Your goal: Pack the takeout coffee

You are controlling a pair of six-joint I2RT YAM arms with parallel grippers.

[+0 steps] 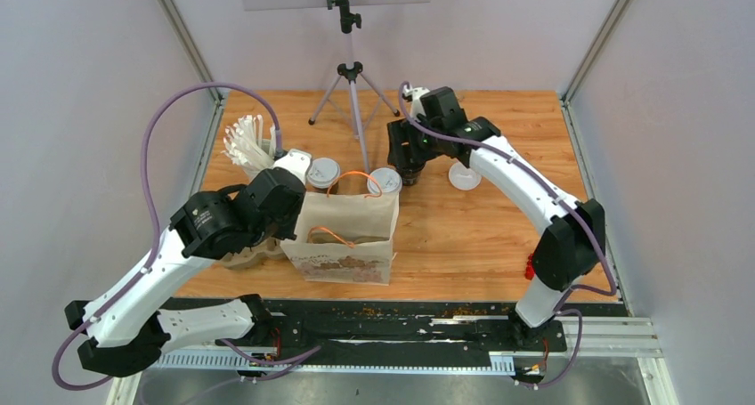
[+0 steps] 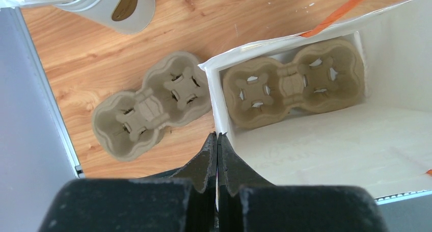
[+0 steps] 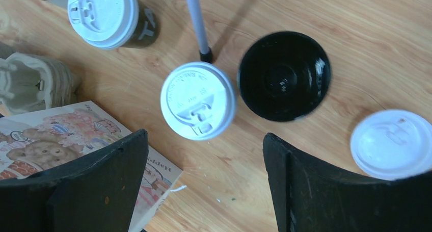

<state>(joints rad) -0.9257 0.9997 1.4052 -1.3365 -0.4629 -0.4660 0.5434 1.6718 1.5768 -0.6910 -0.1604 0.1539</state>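
Observation:
Two takeout coffee cups, black with white lids, stand behind the paper bag (image 1: pixel 343 245): one (image 3: pixel 198 100) just ahead of my right gripper (image 3: pixel 206 135), the other (image 3: pixel 103 15) further left. A black cup without a lid (image 3: pixel 284 75) stands beside them, and a loose white lid (image 3: pixel 392 143) lies to its right. The right gripper hovers above them, open and holding nothing. My left gripper (image 2: pixel 217 135) is shut on the bag's white rim (image 2: pixel 214 89) at its left side. A brown carrier tray (image 2: pixel 295 84) lies inside the bag.
A second brown carrier tray (image 2: pixel 153 104) sits on the table left of the bag. A white cup of straws (image 1: pixel 258 147) is at the back left. A tripod (image 1: pixel 353 93) stands behind the cups, one leg (image 3: pixel 196 18) close to them.

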